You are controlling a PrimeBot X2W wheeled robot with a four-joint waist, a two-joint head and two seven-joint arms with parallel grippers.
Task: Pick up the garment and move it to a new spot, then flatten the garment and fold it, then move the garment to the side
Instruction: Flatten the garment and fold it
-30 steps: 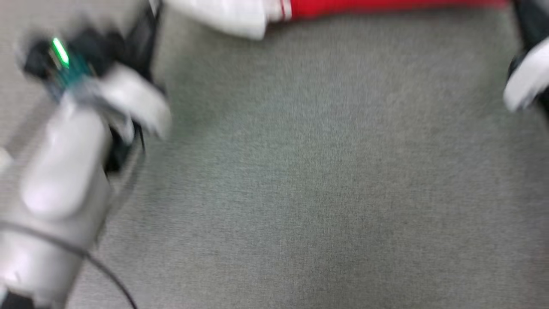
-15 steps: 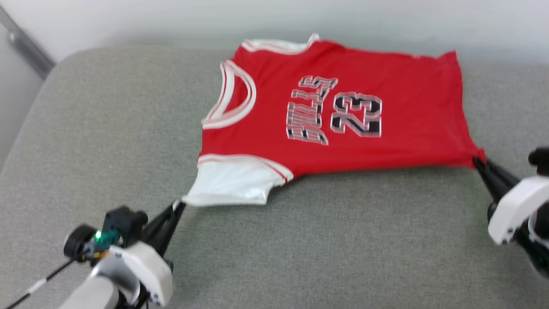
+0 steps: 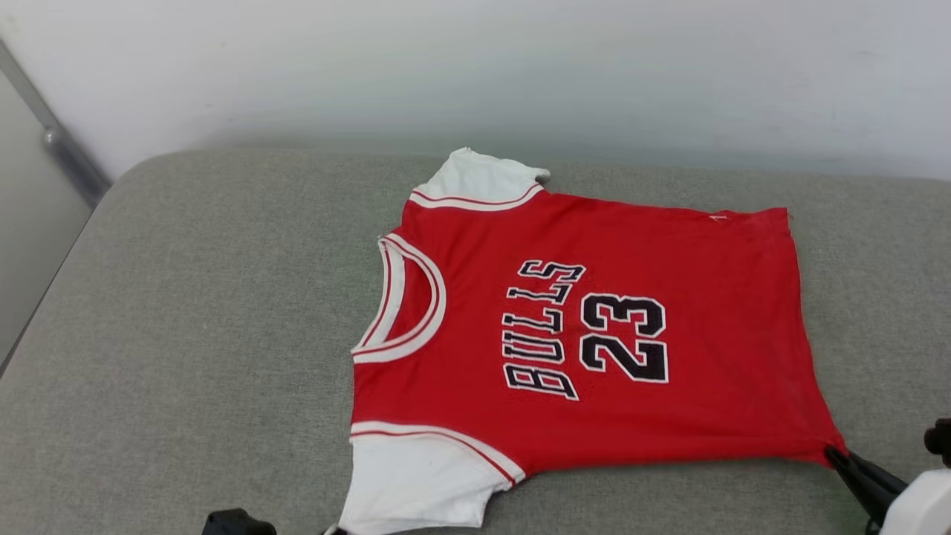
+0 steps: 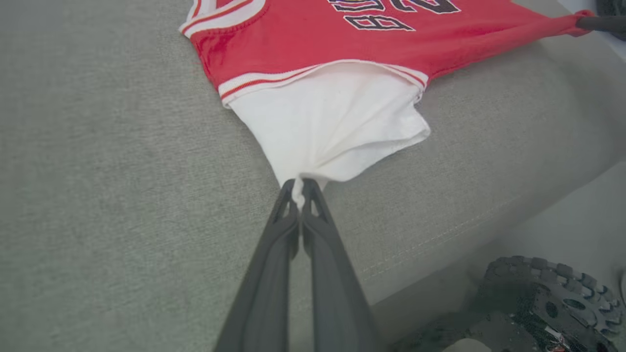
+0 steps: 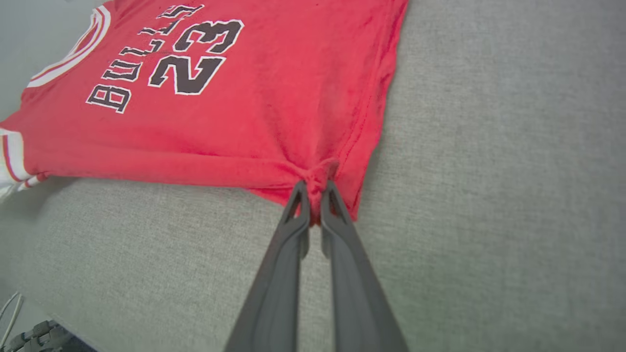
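Notes for you, operator:
- Grey fabric cushion (image 3: 186, 334) spans your head view. Fine even weave, rounded far-left corner.
- Plain white wall (image 3: 520, 67) just behind its far edge.
- Grey metal strip (image 3: 67, 148) runs diagonally at upper left, near that corner.
- In your left wrist view, stitched seam (image 4: 440, 237) follows cushion's front edge, with pale floor (image 4: 587, 220) below.

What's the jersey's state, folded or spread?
Spread out: the jersey lies front up on the cushion, both sleeves and full lettering showing.

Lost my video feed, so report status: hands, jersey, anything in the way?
Left hand shut on jersey sleeve. Right hand shut on hem corner. Jersey spread face up on cushion, unfolded. Nothing seen in the way.
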